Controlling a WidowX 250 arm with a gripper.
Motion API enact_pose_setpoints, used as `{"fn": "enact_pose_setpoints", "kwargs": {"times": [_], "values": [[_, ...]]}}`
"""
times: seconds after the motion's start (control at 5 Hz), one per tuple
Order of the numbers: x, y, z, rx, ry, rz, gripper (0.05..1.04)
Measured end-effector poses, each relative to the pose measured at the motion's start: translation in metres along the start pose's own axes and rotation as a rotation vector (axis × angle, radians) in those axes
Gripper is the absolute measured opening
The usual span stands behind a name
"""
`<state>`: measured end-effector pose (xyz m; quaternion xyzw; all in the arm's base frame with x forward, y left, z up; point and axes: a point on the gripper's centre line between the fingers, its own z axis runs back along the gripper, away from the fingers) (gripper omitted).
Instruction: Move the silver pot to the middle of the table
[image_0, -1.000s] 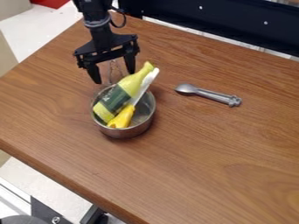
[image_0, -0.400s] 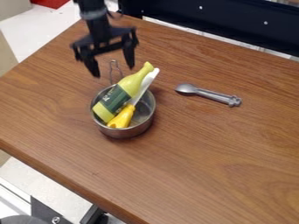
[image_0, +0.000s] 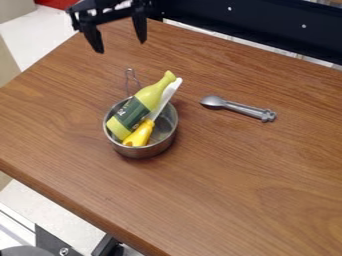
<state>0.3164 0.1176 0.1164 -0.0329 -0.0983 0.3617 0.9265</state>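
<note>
Toward the upper left of the frame, the black gripper (image_0: 121, 46) has risen away from the pot's wire handle (image_0: 127, 81), which its fingers straddled a moment ago; now they hang above and behind it, spread wide with nothing between them. Just below and to the right, left of the frame's centre, the silver pot (image_0: 141, 151) stands upright on the table (image_0: 254, 175), in the same spot as in the earlier frames, so this lift has not carried it anywhere. Its load has not shifted either: the green bottle (image_0: 138, 109) leans out over the rim toward the upper right, and the yellow-handled knife (image_0: 139, 135) lies alongside it. Farther right, the grey spoon (image_0: 244, 108) lies well apart from the pot, also where it was. For the task, this looks like a retreat with the pot let go. If this spot counts as the middle, the job is probably done; if the middle is meant to be farther right, the gripper must come back down and take hold, minding the tall, leaning bottle.
</note>
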Motion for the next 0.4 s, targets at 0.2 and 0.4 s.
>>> {"fn": "enact_pose_setpoints", "kwargs": {"times": [0.2, 0.4], "values": [[-0.017, -0.015, 0.014, -0.015, 0.032, -0.186, 1.0], [-0.041, -0.025, 0.015, -0.037, 0.076, -0.315, 0.999]]}}
